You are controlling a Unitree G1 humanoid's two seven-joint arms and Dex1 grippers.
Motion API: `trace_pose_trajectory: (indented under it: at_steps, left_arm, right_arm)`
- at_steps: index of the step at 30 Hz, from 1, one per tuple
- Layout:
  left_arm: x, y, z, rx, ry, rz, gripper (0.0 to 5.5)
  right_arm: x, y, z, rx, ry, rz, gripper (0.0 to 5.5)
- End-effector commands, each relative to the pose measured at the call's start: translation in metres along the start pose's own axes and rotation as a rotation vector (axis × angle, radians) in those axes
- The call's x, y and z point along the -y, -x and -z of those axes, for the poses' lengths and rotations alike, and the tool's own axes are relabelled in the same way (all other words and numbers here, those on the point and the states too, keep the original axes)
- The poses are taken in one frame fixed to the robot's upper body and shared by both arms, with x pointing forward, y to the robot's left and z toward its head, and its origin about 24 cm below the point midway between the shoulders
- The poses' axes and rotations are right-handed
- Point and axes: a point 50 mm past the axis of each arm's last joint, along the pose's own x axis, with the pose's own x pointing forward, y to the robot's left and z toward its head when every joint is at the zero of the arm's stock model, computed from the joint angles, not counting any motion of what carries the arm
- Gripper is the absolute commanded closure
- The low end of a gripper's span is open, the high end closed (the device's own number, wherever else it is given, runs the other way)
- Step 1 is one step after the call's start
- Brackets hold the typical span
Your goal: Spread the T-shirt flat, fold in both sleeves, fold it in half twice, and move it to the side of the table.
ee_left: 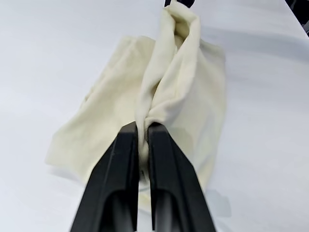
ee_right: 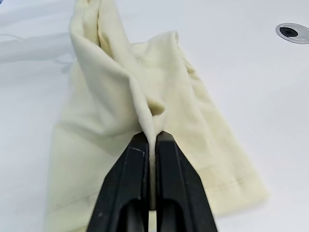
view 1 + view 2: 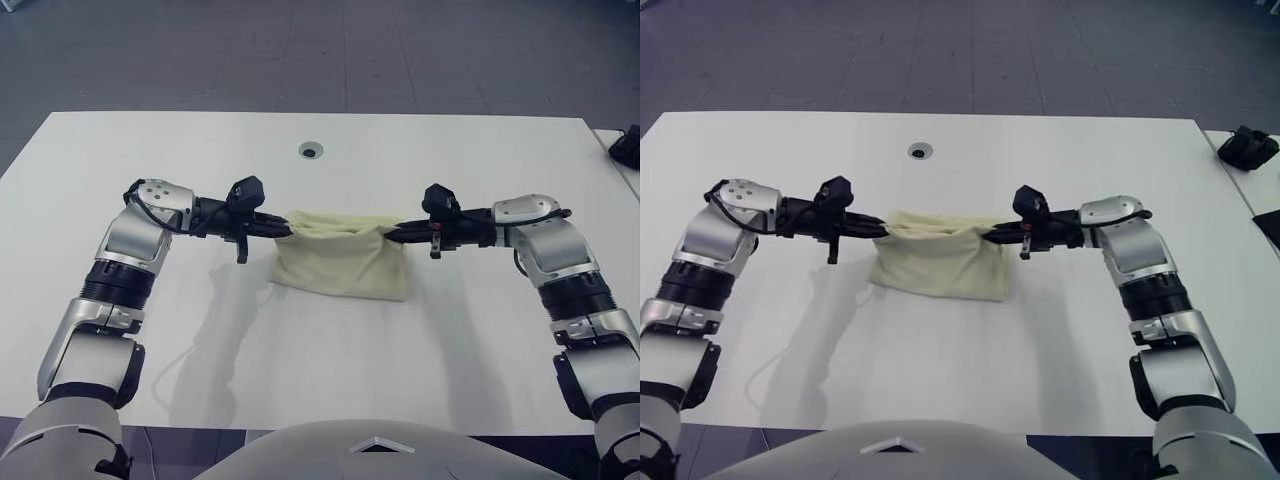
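Observation:
A pale yellow T-shirt (image 3: 343, 262), folded small, hangs between my two grippers over the middle of the white table (image 3: 320, 370). Its lower edge rests on the tabletop while its top edge sags slightly in loose folds. My left gripper (image 3: 284, 231) is shut on the shirt's left upper corner, where the cloth (image 1: 164, 96) bunches between the black fingers (image 1: 120, 179). On the opposite upper corner my right gripper (image 3: 398, 232) is shut too, pinching a fold of fabric (image 2: 120, 106) between its fingers (image 2: 169, 183).
A round cable hole (image 3: 311, 151) sits in the table behind the shirt. A dark object (image 3: 1246, 147) lies on a neighbouring surface at the far right. Bare tabletop stretches to the left, right and front of the shirt.

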Motion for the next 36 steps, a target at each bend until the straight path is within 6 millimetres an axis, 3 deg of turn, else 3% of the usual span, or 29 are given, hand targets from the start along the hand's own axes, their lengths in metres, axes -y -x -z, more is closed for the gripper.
trace_pose_trajectory:
  at_steps: [1, 9, 14, 18, 27, 36]
  left_arm:
    - [-0.013, -0.006, -0.015, 0.069, 0.001, -0.053, 5.40]
    - [-0.012, 0.009, -0.044, 0.140, -0.068, -0.055, 5.40]
    - [-0.024, 0.005, -0.053, 0.144, -0.097, -0.112, 5.40]
    - [-0.037, -0.012, -0.050, 0.120, -0.082, -0.142, 5.40]
    - [-0.051, -0.048, -0.023, -0.031, -0.042, -0.223, 5.40]
    - [-0.058, -0.052, -0.025, -0.064, -0.059, -0.307, 5.40]
  right_arm:
    - [0.012, -0.003, -0.006, 0.005, 0.023, 0.034, 5.50]
    - [0.010, 0.020, -0.032, 0.071, 0.098, 0.030, 5.50]
    - [0.021, 0.027, -0.034, 0.074, 0.089, 0.089, 5.50]
    - [0.028, 0.024, -0.021, 0.054, 0.044, 0.118, 5.50]
    - [0.032, -0.009, 0.005, 0.030, -0.034, 0.126, 5.50]
    - [0.037, -0.014, 0.017, -0.004, -0.056, 0.171, 5.50]
